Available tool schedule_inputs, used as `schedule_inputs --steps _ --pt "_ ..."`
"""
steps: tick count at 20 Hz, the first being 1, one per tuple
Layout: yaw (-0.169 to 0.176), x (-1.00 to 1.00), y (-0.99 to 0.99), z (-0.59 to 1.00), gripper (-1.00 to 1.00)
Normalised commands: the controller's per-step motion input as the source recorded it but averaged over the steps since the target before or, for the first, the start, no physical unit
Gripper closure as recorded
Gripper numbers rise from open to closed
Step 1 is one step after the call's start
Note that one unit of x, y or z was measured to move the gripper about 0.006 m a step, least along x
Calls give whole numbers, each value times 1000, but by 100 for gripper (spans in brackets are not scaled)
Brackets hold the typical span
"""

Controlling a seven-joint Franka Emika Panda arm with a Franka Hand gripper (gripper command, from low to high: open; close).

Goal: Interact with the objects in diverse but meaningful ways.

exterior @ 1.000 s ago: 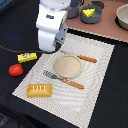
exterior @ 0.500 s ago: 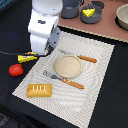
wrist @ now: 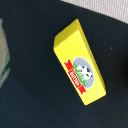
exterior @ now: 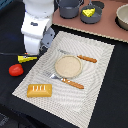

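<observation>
The white robot arm stands over the dark table, at the exterior view's left side of the striped placemat. Its gripper is hidden under the arm's own body in this view, but in the wrist view the fingers are wide apart.

The yellow packet lies flat on the dark surface and fills the middle of the wrist view. It has a red band and a round picture with a cow on its top face. In the exterior view most of it shows, just below the arm and beside the placemat's edge. The red tomato lies near it on the table, a little more to the exterior view's left.

On the placemat there is a round beige plate, with a knife beside it on the far side and a fork on the near side, both with orange handles. The bread loaf lies at the near corner of the placemat.

On the brown surface behind the placemat, the cheese wedge sits inside a dark pot. A second blue-grey pot stands next to it.
</observation>
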Motion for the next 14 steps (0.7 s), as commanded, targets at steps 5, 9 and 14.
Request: schedule_inputs --steps 5,9,14 --pt "102 -395 -142 -242 -100" --pt "107 -407 -102 -205 -100" --pt "87 -531 -127 -146 -100"
